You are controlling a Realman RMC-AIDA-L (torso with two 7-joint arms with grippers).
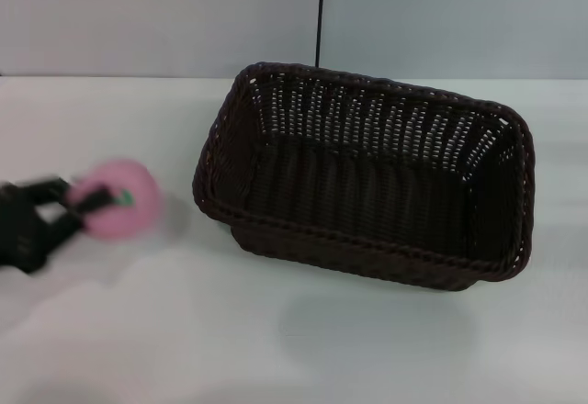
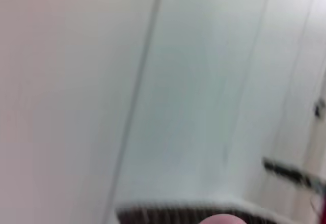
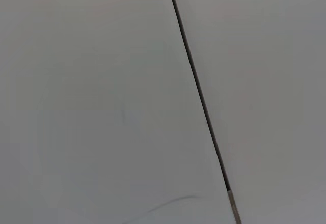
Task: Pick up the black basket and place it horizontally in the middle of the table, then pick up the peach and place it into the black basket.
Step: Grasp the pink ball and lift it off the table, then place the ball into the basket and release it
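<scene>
The black basket lies lengthwise across the middle of the white table, its opening up. The pink peach with its green mark is at the left, held above the table between the fingers of my left gripper, which is shut on it. The peach is left of the basket and apart from it. In the left wrist view a sliver of the peach and a strip of the basket rim show at the frame's edge. My right gripper is out of view.
A grey wall with a dark vertical seam stands behind the table. The right wrist view shows only a wall panel with a dark seam. Bare tabletop lies in front of the basket.
</scene>
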